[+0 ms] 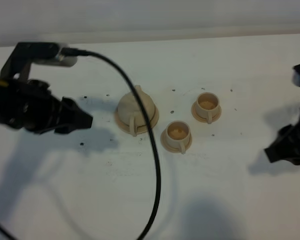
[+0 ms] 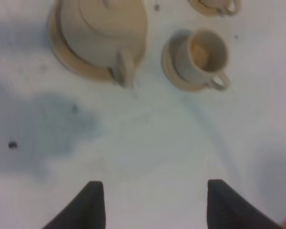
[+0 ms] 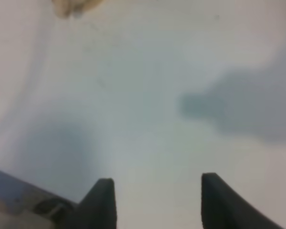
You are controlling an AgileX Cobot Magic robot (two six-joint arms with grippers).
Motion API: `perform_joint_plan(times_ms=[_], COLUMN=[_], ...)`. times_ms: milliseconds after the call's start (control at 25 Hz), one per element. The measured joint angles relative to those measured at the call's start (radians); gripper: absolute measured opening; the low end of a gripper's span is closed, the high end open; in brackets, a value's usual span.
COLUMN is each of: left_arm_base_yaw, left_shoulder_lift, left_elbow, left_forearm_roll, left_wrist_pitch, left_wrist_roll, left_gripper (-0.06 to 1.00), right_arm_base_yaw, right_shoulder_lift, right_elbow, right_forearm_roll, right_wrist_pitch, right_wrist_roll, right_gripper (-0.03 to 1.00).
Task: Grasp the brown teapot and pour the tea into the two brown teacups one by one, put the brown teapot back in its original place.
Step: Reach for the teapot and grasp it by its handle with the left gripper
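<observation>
Both empty, jaws apart: left tool short of brown teapot; right tool above table.

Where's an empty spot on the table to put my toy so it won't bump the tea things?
Crowded in the middle: the teapot, near teacup and far teacup sit close together. Free: the front of the table between the black cable and the right gripper, and the back strip behind the teapot.
</observation>
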Motion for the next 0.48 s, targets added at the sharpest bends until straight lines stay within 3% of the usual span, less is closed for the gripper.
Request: perform_joint_plan(times_ms=[240,480], left_arm_base_yaw=[0.0,0.0], left_shoulder_lift=[0.168,0.254], left_elbow=[-0.091,-0.128], left_forearm_roll=[0.0,0.0], left_wrist_pitch=[-0.013,-0.027], left_wrist_roll=[0.004,0.004], left_gripper=[0.48,0.48], right_arm_base_yaw=[0.0,0.0], right_shoulder_lift=[-0.204,-0.486], right_elbow=[0.008,0.149], right_forearm_roll=[-0.015,-0.067], right_wrist_pitch=[0.125,0.157], right_wrist_roll=[0.025,0.049], right_gripper=[0.43,0.43])
